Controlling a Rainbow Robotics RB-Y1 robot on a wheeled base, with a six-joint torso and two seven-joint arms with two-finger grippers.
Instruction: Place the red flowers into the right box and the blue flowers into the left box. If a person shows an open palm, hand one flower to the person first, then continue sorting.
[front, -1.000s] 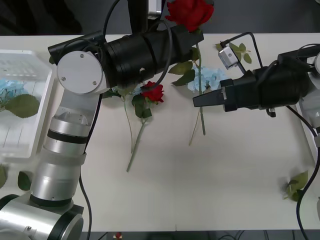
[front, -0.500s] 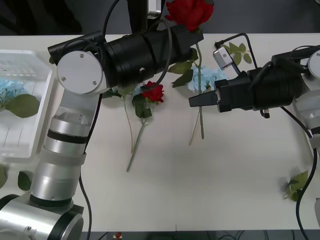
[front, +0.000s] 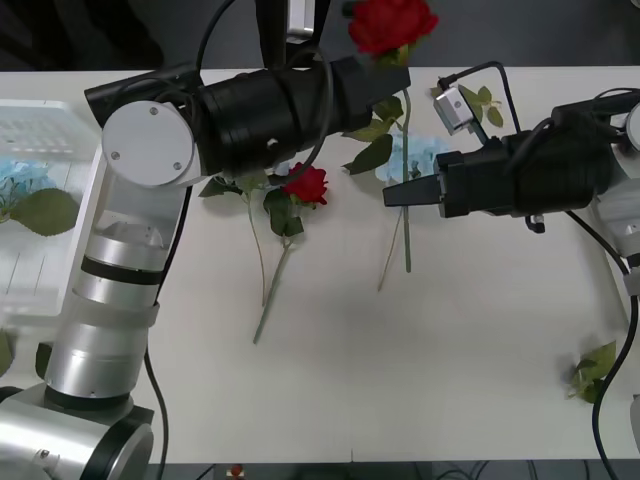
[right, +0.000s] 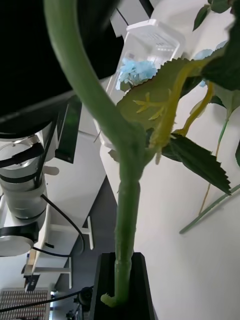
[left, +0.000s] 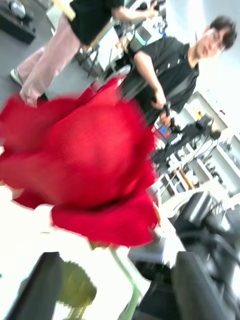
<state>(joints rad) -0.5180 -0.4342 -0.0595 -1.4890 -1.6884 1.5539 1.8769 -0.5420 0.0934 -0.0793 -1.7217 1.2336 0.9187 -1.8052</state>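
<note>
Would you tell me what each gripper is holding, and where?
The right gripper clamps a red rose by its lower stem; the left gripper's hold cannot be told.

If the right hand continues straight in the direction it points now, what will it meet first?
The right hand points toward the robot's left and is already shut on the raised red rose's stem. Beyond that, probably the red rose lying on the table, then the left arm; heights are unclear.
</note>
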